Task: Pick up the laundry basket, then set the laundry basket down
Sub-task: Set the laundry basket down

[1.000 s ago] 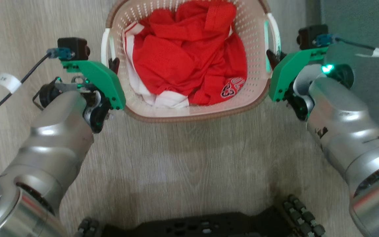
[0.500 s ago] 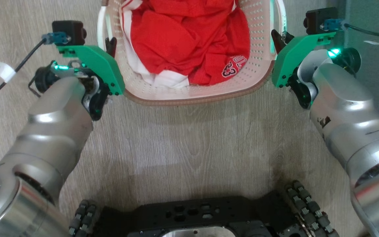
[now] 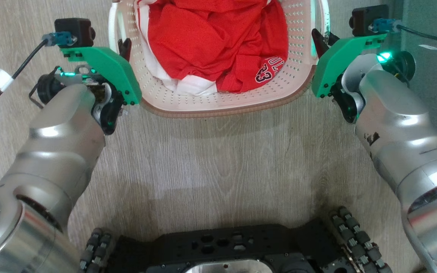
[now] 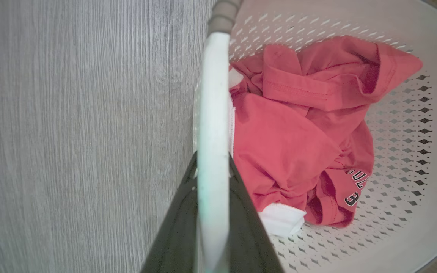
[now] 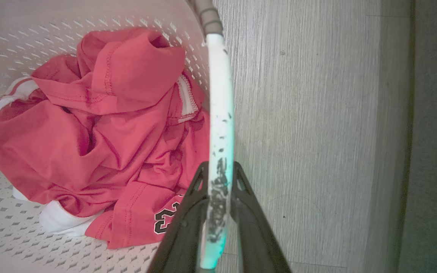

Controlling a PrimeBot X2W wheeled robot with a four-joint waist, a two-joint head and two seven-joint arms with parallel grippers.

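The laundry basket [image 3: 218,102], cream with perforated walls and a brown rim, sits at the top centre of the head view, partly cut off by the top edge. Red and white clothes [image 3: 211,41] fill it. My left gripper [image 3: 124,44] is shut on the basket's white left handle [image 4: 212,125], with a dark finger on each side of it. My right gripper [image 3: 320,40] is shut on the white right handle [image 5: 220,125], which carries dark scuff marks. The left wrist view looks into the basket [image 4: 412,113] from the left, the right wrist view [image 5: 21,235] from the right.
Pale wood-grain floor [image 3: 218,163] lies under and around the basket. My dark wheeled base [image 3: 226,250] is at the bottom of the head view. A grey surface [image 3: 431,22] borders the floor on the right, close to my right arm.
The head camera has shifted, so the base shows more and the basket sits higher in the picture. Both grippers stay clamped on the handles and have moved up that view with the basket.
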